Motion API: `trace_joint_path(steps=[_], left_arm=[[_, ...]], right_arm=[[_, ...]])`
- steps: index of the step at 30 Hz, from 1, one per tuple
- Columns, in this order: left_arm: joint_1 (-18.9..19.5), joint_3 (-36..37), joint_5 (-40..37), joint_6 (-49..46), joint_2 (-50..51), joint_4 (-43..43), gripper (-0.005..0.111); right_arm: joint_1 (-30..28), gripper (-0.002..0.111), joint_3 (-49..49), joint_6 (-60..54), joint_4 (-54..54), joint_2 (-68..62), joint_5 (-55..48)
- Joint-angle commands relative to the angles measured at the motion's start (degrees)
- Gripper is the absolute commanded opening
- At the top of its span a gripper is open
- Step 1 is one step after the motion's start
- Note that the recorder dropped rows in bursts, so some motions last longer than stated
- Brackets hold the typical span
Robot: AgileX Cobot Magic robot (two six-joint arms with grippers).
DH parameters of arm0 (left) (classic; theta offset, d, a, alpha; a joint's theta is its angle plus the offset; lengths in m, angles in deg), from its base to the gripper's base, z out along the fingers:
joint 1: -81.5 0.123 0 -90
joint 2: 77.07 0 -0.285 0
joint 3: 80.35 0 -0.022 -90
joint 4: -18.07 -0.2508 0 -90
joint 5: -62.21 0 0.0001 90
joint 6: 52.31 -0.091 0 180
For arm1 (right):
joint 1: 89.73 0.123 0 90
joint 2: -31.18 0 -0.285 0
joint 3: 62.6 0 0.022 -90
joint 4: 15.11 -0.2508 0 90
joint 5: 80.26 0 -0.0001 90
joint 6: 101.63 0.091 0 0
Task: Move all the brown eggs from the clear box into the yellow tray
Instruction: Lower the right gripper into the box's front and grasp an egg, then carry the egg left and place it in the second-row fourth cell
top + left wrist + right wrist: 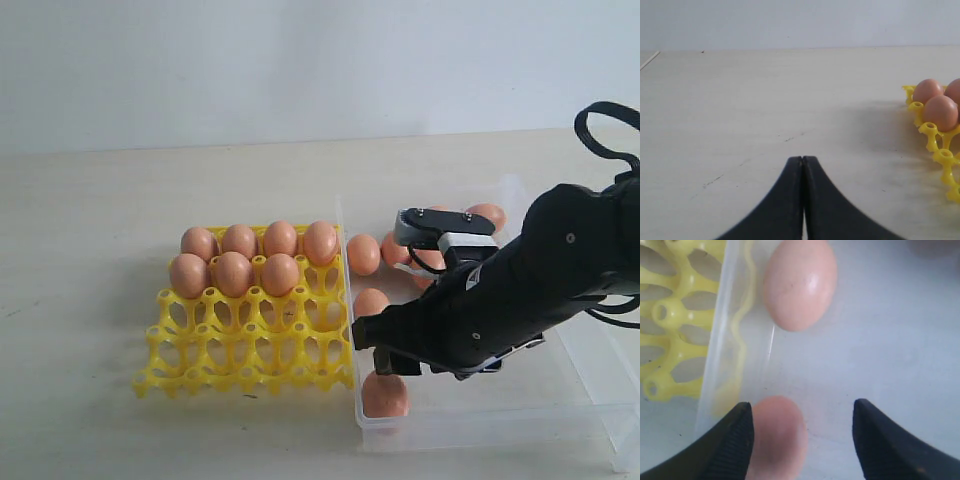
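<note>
The right gripper (802, 412) — jaws spread — hangs over one brown egg (777, 435) in the near-left corner of the clear box (560, 405). The left gripper (803, 160), jaws pressed together, hangs above the table (740, 100). Seven brown eggs (280, 240) sit in the far cups of the yellow tray (245, 350).

My right arm (520, 290) lay across the clear box (560, 410) in the exterior view. The brown eggs (487, 214) behind my wrist showed only as slivers, and I could not count them. The box's right end ran off the picture. One egg at the near wall (385, 397) had its top hidden under me. From my right wrist, the egg (777, 437) beside my right fingers (730, 440) was blurred and cropped, and a brownish smear (935, 246) was too blurred to name. My left fingers (785, 200) and the yellow tray (946, 159) were both cut off by the frame.
</note>
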Motion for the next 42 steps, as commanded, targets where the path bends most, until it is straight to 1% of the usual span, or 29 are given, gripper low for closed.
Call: trace_joint_path(steps=[1,4,7,16,18,19,20,21,22,23,24,26,27,28,29,30,32,34,37,38,42], left_arm=[[-0.29,-0.23,0.80,0.31,-0.32,0.32,0.000],[-0.29,-0.23,0.80,0.31,-0.32,0.32,0.000],[-0.29,-0.23,0.80,0.31,-0.32,0.32,0.000],[-0.29,-0.23,0.80,0.31,-0.32,0.32,0.000],[-0.29,-0.23,0.80,0.31,-0.32,0.32,0.000],[-0.29,-0.23,0.80,0.31,-0.32,0.32,0.000],[-0.29,-0.23,0.80,0.31,-0.32,0.32,0.000],[-0.29,-0.23,0.80,0.31,-0.32,0.32,0.000],[-0.29,-0.23,0.80,0.31,-0.32,0.32,0.000],[-0.29,-0.23,0.80,0.31,-0.32,0.32,0.000],[-0.29,-0.23,0.80,0.31,-0.32,0.32,0.000],[-0.29,-0.23,0.80,0.31,-0.32,0.32,0.000],[-0.29,-0.23,0.80,0.31,-0.32,0.32,0.000],[-0.29,-0.23,0.80,0.31,-0.32,0.32,0.000],[-0.29,-0.23,0.80,0.31,-0.32,0.32,0.000],[-0.29,-0.23,0.80,0.31,-0.32,0.32,0.000],[-0.29,-0.23,0.80,0.31,-0.32,0.32,0.000],[-0.29,-0.23,0.80,0.31,-0.32,0.32,0.000],[-0.29,-0.23,0.80,0.31,-0.32,0.32,0.000],[-0.29,-0.23,0.80,0.31,-0.32,0.32,0.000],[-0.29,-0.23,0.80,0.31,-0.32,0.32,0.000]], right_arm=[[-0.12,0.056,-0.52,-0.40,-0.83,-0.19,1.15],[0.40,0.056,-0.52,-0.40,-1.20,-0.19,1.42],[2.23,0.056,-0.52,-0.40,-2.82,-0.35,2.17],[2.23,0.056,-0.52,-0.54,-2.70,-4.66,3.69],[2.23,0.053,-0.52,-0.54,-2.70,-5.33,4.40],[2.23,0.048,-0.52,-0.54,-2.70,-5.57,4.40],[2.23,0.038,-0.52,-0.54,-2.59,-5.59,4.40],[2.23,0.027,-0.52,-0.54,-2.59,-5.59,4.29],[2.23,0.011,-0.52,-1.09,-2.47,-5.13,4.29],[2.23,0.000,-0.52,-1.95,-1.54,-3.88,4.10],[2.23,0.000,-0.52,-1.95,-0.73,-3.09,4.10],[2.23,0.000,-0.52,-2.49,2.52,0.96,7.47],[2.23,0.000,-0.52,-2.84,4.94,4.15,12.97],[2.23,0.000,-0.52,-2.84,6.17,5.42,15.73],[2.23,0.000,-0.52,-2.84,9.71,6.55,22.70],[2.23,0.000,-0.52,-2.84,10.90,6.66,25.37],[2.23,0.000,-0.52,-2.49,15.41,4.76,37.29],[2.23,0.000,-0.42,0.58,19.73,1.64,44.13],[2.23,0.000,1.33,3.86,25.48,-3.17,48.79],[2.23,0.000,2.66,6.66,29.41,-5.46,50.25],[2.23,0.000,5.48,11.02,35.83,-9.67,52.06]])
